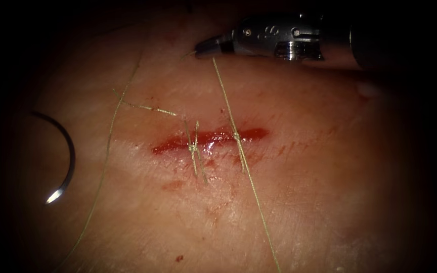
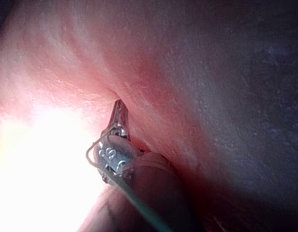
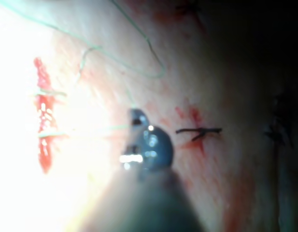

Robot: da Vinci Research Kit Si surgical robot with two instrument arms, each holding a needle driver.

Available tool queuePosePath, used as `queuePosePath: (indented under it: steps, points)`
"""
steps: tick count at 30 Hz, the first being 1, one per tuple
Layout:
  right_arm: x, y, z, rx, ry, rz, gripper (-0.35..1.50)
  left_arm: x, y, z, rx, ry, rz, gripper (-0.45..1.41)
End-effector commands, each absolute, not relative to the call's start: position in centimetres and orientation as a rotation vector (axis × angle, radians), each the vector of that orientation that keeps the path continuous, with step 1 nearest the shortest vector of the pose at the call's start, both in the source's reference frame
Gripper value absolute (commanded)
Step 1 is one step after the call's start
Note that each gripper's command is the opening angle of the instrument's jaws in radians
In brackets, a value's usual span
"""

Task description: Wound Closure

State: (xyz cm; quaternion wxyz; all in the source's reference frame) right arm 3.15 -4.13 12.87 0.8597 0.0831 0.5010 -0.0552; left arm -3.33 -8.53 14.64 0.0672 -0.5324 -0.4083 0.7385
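**Holding thread with the right tool; needle lies loose on the tissue**

- Right tool comes in at 1 o'clock in the endoscope view. Jaws are closed narrow on the thread, and a short tail pokes out past the tip.
- From the jaws the thread runs down across the cut at its right end, then on toward 5 o'clock.
- A knotted stitch crosses the cut mid-length, its ends lying loose. Red fluid sits in the cut.
- Needle is at 9 o'clock, well left of the cut. It lies flat on the tissue, held by neither tool and not in the tissue. Another strand of thread runs between it and the cut.
- Left tool, in the left wrist view: tips together. Thread loops at the base of the jaws; can't tell if any is pinched. Stamped marks on its body, not legible.
- The right wrist view also shows a dark stitch away from the cut.
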Motion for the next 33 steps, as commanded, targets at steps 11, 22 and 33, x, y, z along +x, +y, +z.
queuePosePath:
  steps: [11, 22, 33]
  points:
    - [3.02, -4.6, 12.5, 0.097, 0.987, 0.05, 1.48, -3.07, -7.7, 14.0, -1.722, -1.036, 2.161, -0.45]
    - [2.15, -4.3, 11.7, 0.016, 0.909, 0.263, 1.5, -2.47, -6.7, 13.2, -1.803, -0.831, 2.158, -0.45]
    - [2.11, -4.9, 11.6, 0.048, 1.024, 0.389, 1.48, -2.12, -5.9, 12.5, -1.821, -0.716, 2.189, -0.45]
